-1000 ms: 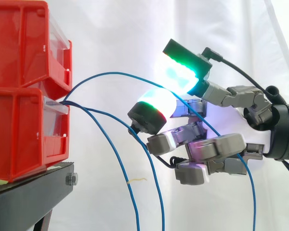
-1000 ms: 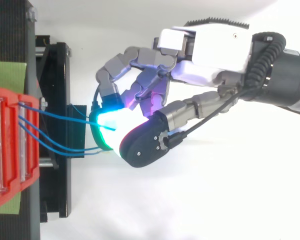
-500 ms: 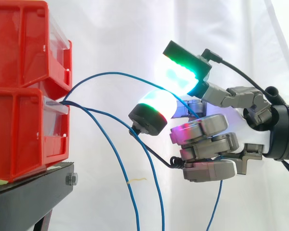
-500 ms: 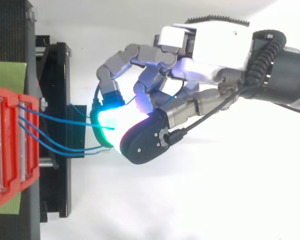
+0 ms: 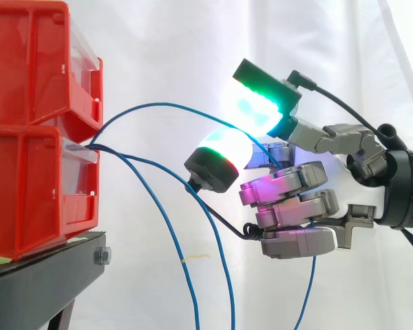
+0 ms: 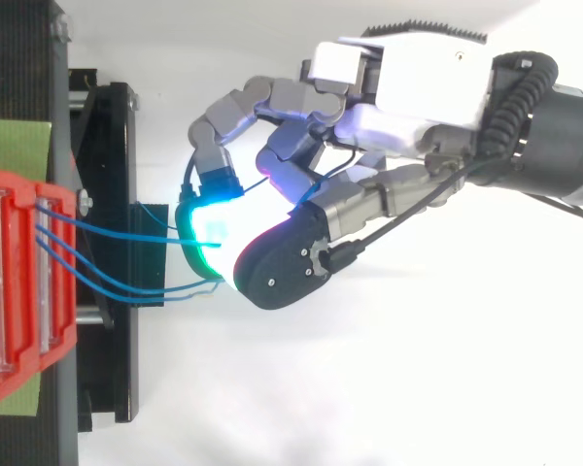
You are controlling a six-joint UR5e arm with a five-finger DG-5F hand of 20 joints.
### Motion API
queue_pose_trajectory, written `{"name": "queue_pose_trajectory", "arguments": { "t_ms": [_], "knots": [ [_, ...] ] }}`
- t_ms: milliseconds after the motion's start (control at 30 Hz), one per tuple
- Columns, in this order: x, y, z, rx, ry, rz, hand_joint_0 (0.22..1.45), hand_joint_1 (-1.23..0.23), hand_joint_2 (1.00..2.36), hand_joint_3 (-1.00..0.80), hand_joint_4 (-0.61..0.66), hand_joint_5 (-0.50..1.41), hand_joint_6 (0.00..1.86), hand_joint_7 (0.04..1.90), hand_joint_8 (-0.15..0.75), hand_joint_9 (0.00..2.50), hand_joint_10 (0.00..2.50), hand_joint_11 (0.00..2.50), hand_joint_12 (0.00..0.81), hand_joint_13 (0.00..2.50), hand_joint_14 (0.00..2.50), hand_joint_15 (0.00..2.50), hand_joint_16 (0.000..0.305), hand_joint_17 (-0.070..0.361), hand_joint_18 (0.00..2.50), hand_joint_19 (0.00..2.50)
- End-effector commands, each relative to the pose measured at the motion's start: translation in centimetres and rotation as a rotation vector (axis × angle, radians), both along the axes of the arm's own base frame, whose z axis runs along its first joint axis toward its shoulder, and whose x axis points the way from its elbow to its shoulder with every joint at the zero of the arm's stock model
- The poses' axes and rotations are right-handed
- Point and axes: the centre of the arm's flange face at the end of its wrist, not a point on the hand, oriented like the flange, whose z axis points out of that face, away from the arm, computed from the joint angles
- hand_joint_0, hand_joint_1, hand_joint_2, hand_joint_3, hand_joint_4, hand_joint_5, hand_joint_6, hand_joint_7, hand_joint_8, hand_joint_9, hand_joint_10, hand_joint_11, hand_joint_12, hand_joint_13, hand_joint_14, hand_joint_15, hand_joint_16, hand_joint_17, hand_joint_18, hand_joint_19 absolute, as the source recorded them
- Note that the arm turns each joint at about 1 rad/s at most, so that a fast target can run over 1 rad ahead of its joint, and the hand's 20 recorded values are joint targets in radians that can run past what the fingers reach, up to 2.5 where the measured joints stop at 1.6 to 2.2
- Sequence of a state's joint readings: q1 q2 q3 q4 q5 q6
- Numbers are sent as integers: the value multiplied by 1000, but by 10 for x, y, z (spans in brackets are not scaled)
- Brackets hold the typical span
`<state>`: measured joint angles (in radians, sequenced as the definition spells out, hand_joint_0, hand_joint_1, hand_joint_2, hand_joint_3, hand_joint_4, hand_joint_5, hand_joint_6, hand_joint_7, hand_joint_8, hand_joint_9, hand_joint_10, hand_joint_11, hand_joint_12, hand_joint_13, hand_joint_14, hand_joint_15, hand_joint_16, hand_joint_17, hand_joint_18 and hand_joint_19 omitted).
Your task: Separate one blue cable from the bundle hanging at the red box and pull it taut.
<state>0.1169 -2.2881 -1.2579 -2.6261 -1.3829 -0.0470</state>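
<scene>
Since a second ago the lower fingers (image 5: 289, 206) have folded from outstretched into a tight stack, and the hand (image 6: 418, 92) has drawn slightly further from the red bins (image 5: 27, 137). The hand is now clenched round one blue cable (image 5: 151, 104). That cable leaves the front of the bins, rises in a loose bow, drops in behind the curled fingers and comes out beneath them, its tail hanging straight down. It is curved, not stretched straight.

Two pads (image 5: 258, 106) stay extended towards the bins. The upper one is a flat block glowing green, cyan and white, and the lower is a rounded dome, white with a red rim. The curled fingers glow magenta.

The two other cables (image 5: 225, 282) leave the same bin front and sag down between the bins and the hand, touching nothing. From above, all three lines run side by side off the bin edge and over the black stand (image 5: 41, 282). The glowing pads sit just past the stand's outer edge.

Between the bins and the hand lies open air crossed by thin wire, and below the hand is more open space against the white curtain (image 5: 165, 41). The bins are glossy moulded plastic with clear fronts, and the stand is matt black metal with a bolt at its corner.
</scene>
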Motion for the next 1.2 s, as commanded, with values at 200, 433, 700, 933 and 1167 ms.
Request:
{"name": "queue_pose_trajectory", "arguments": {
  "t_ms": [200,433,700,933,1167],
  "knots": [
    [1,0,1,32,-11,-2,758,-698,1007,-418,69,-205,951,1280,356,895,2124,1259,361,1140,2357,1366,43,97,1405,1477],
    [1,3,0,41,-10,2,750,-716,1020,-248,50,-195,960,1341,358,897,2148,1264,354,1125,2390,1358,42,96,1394,1487],
    [0,9,-1,37,3,6,762,-710,1018,-264,35,-198,966,1334,357,874,2153,1272,357,1107,2423,1339,43,96,1380,1495],
    [-4,9,-6,15,51,5,758,-697,1017,-288,48,-202,970,1299,355,861,2231,1249,358,1118,2364,1325,42,95,1364,1475],
    [-7,9,-10,8,86,6,756,-692,1017,-289,61,-203,970,1292,349,842,2356,1246,353,1120,2315,1348,42,95,1362,1461]
  ]
}}
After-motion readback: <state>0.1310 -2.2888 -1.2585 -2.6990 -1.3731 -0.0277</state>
